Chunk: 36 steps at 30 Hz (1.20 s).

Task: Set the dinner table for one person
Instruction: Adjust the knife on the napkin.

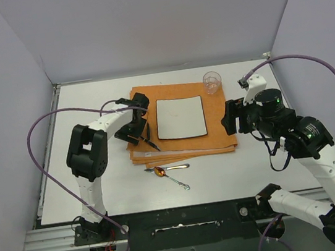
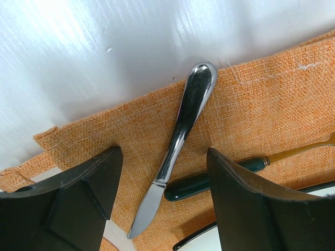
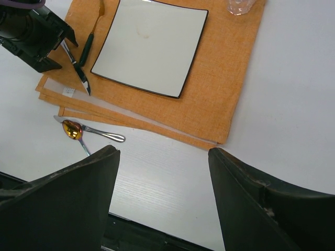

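Note:
The dinner table (image 1: 89, 192) is a white-grey top carrying a folded orange cloth (image 1: 217, 125) with a square white plate (image 1: 181, 117) on it. A steel knife (image 2: 178, 130) lies on the cloth's left edge beside a green-handled utensil (image 2: 201, 183). My left gripper (image 2: 163, 157) hangs open just over the knife, one finger on each side, neither touching it. In the top view the left gripper (image 1: 136, 132) is at the cloth's left edge. My right gripper (image 3: 163, 157) is open over bare table, right of the cloth (image 3: 230, 78), holding nothing.
A clear glass (image 1: 212, 82) stands at the cloth's far right corner. A gold-bowled spoon (image 1: 160, 171) and a steel knife (image 1: 180, 182) lie on the table in front of the cloth. Walls close in the back and both sides.

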Available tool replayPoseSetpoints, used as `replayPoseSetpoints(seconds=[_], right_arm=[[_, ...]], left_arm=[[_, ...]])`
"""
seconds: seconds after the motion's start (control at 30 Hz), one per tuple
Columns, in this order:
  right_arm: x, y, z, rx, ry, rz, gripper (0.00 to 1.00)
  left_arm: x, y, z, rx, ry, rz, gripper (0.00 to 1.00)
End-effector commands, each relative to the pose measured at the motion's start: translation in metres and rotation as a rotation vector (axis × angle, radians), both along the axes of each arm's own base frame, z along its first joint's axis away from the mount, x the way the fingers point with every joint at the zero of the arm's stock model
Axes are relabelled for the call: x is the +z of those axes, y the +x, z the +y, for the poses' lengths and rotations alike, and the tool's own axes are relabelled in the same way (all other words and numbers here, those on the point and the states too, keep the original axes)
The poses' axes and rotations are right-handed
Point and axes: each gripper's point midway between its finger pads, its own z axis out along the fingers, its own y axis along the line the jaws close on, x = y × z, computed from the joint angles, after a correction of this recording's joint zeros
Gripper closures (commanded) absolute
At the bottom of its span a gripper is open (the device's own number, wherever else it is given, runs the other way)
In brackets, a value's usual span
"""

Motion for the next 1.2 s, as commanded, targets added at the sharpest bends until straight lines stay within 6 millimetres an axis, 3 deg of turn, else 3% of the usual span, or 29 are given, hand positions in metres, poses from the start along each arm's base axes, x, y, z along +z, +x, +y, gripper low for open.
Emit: replayPoseSetpoints(seconds=[0.0,0.1,0.23,0.3,0.37,0.43,0.57,0.77,1.17], right_arm=[[0.021,0.009,-0.002,-0.021,0.014,-0.07,0.31],[0.019,0.01,-0.002,-0.022,0.01,-0.068,0.31],[0.019,0.011,-0.002,-0.025,0.01,-0.066,0.31],[0.019,0.011,-0.002,-0.027,0.01,-0.067,0.31],[0.019,0.012,-0.002,-0.03,0.01,-0.069,0.31],[0.018,0.012,-0.002,-0.03,0.01,-0.066,0.31],[0.014,0.012,-0.003,-0.038,0.01,-0.062,0.31],[0.007,0.014,-0.001,-0.045,0.019,-0.055,0.31],[-0.004,0.024,0.009,-0.054,0.064,-0.051,0.31]], left_arm=[[-0.013,0.003,0.001,0.005,0.008,0.004,0.36],[-0.017,0.002,0.001,0.009,0.003,0.009,0.42],[-0.019,0.004,0.001,0.007,-0.008,0.005,0.6],[-0.019,0.005,0.001,0.002,-0.011,0.004,0.71],[-0.02,0.006,0.001,-0.004,-0.016,-0.002,0.91],[-0.018,0.006,0.0,-0.006,-0.022,-0.013,1.0],[-0.009,0.009,0.001,-0.016,-0.029,-0.037,1.0],[0.03,0.018,0.004,-0.057,-0.016,-0.119,1.0],[0.139,0.016,0.009,-0.179,-0.023,-0.335,1.0]])
